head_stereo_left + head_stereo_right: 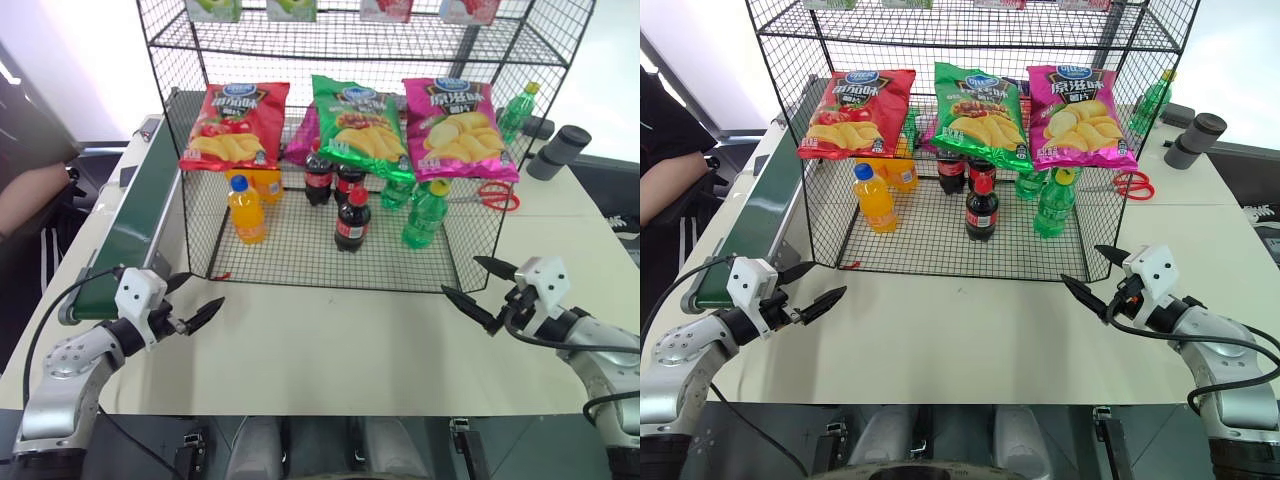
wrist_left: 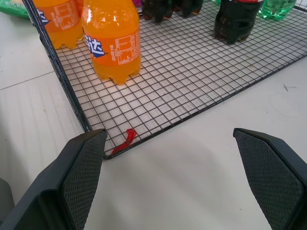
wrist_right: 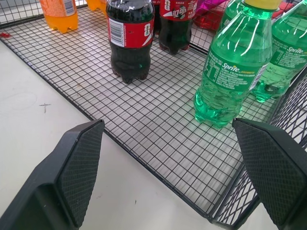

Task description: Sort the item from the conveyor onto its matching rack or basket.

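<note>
- My left claw hangs empty, fingers wide apart, over the table off the basket's 7 o'clock corner.
- My right claw is just as spread and empty, off the 5 o'clock corner.
- The cola bottle stands upright on the basket's grid floor, near the middle, with two more colas at its 11 o'clock, an orange soda at 9 and a green bottle at 3.
- The visible stretch of the conveyor carries nothing, so I judge this item sorted.
- Best practice now: I keep both claws low and outside the wire, watch the belt's far end, then approach any new bottle squarely around its middle.
</note>
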`<state>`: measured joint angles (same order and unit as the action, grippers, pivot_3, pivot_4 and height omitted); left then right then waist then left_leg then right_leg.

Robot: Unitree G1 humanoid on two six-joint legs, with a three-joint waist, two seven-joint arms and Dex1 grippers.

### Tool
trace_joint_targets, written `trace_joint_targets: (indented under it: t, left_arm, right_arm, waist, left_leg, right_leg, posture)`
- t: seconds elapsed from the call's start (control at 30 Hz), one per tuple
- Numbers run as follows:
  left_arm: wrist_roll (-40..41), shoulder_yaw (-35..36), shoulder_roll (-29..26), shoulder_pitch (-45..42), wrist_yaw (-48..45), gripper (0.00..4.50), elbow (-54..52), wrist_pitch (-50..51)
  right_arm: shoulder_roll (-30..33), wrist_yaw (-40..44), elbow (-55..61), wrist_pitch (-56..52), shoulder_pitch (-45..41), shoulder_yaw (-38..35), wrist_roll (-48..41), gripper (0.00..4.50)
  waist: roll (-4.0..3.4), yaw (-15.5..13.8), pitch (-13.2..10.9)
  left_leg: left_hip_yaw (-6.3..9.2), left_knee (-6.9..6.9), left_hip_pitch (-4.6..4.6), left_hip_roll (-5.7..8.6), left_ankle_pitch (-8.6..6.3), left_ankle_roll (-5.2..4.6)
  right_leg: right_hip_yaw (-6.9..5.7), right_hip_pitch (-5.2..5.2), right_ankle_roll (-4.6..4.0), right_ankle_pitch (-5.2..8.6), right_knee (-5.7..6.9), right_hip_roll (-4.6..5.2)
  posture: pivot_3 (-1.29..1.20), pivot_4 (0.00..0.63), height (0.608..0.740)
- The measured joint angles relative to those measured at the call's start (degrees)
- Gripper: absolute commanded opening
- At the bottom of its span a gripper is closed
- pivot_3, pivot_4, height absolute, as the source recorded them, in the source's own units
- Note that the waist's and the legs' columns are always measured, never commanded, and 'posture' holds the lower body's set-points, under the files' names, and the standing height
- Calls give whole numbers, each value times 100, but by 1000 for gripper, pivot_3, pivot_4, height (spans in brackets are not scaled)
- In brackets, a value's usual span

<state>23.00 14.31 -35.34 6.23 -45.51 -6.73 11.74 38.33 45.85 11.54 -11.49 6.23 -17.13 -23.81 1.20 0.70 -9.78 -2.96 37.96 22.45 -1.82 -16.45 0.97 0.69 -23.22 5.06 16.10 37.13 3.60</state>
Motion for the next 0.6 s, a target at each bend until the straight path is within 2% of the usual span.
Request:
trace_joint_targets:
  t: [0.6]
  left_arm:
    - [-112, 0, 105, -90, 79, 4500, 215, -221]
  right_arm:
    - [-6, -23, -1, 70, -25, -4, -2, 4443]
  waist:
    - [0, -1, 0]
  left_leg:
    - [-1, 3, -1, 0, 0, 0]
  right_leg:
    - [-1, 1, 5, -3, 2, -5]
  posture:
    - [0, 150, 740]
